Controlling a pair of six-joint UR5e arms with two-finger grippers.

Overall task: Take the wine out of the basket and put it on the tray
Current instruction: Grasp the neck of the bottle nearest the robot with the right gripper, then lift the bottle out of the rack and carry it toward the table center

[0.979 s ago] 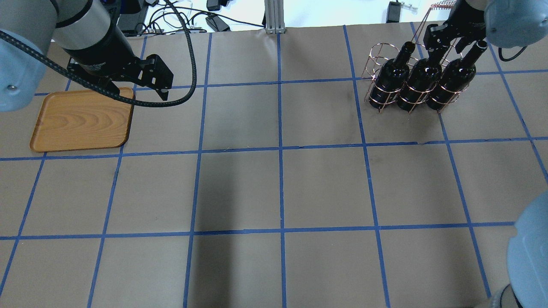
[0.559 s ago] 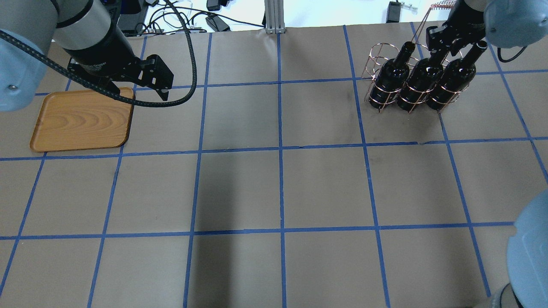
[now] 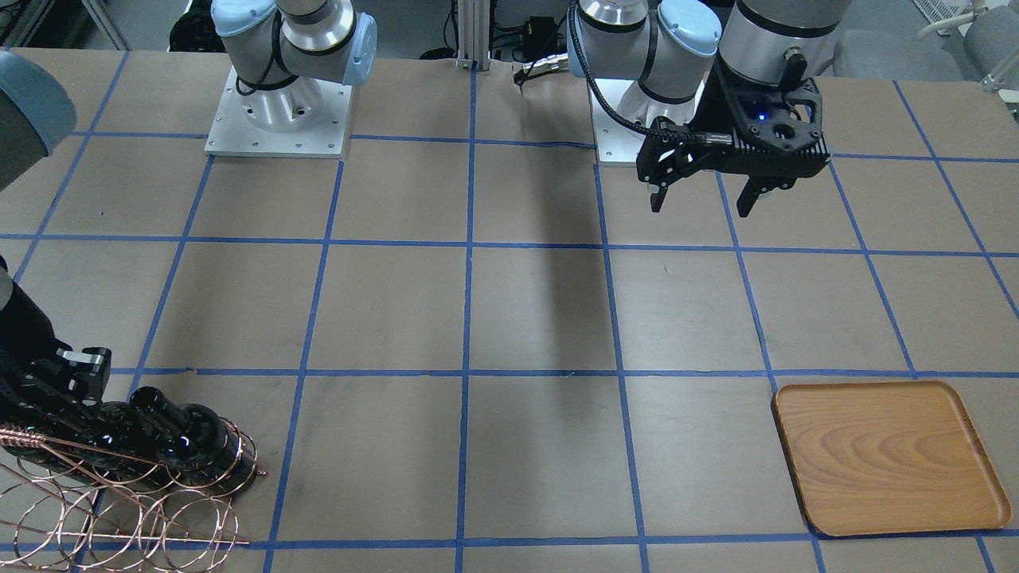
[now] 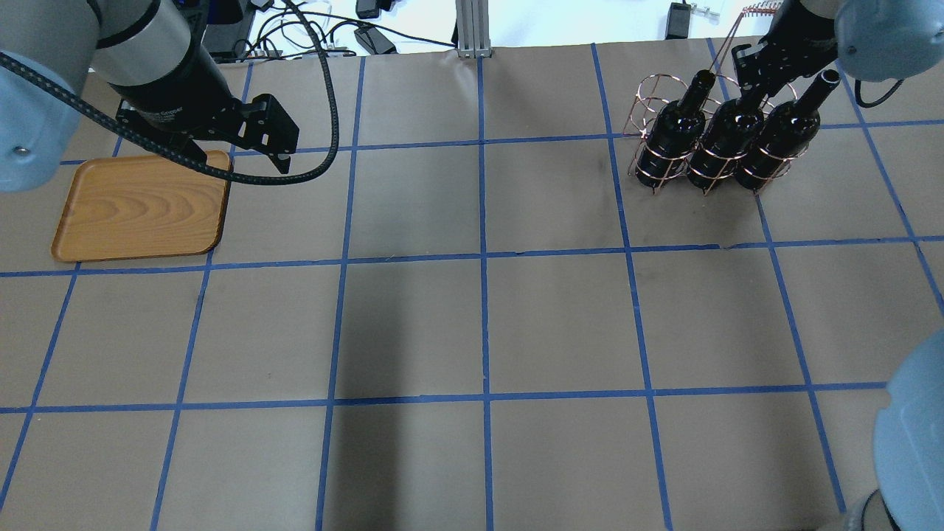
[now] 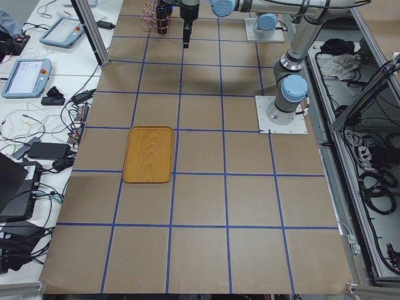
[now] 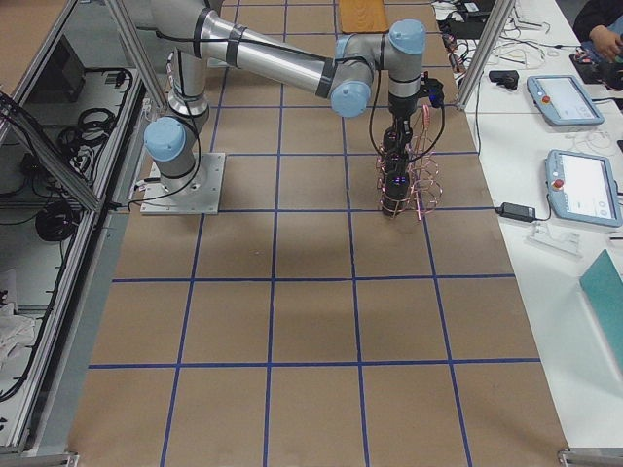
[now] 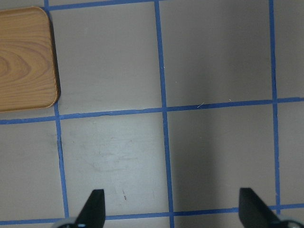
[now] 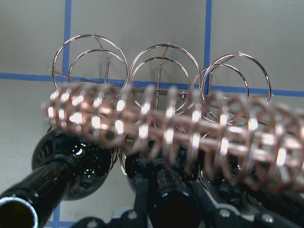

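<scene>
Three black wine bottles stand in the copper wire basket [image 4: 649, 96] at the far right. My right gripper [image 4: 756, 81] is shut on the neck of the middle bottle [image 4: 719, 144]. In the right wrist view the fingers [image 8: 140, 199] hug that neck [image 8: 171, 204] below the blurred twisted handle [image 8: 166, 123]. The other two bottles [image 4: 667, 140] [image 4: 774, 140] stand on either side. The wooden tray [image 4: 140, 210] lies empty at the far left. My left gripper [image 4: 240, 157] is open and empty, hovering off the tray's corner [image 7: 23, 57].
The basket has a row of empty loops [image 8: 161, 71] behind the bottles. Cables and boxes [image 4: 354, 37] lie beyond the table's far edge. Blue tape lines grid the brown table [image 4: 479, 324].
My right gripper's fingers have closed in on the middle bottle's neck. The middle bottle has shifted slightly. The left arm has not moved.
</scene>
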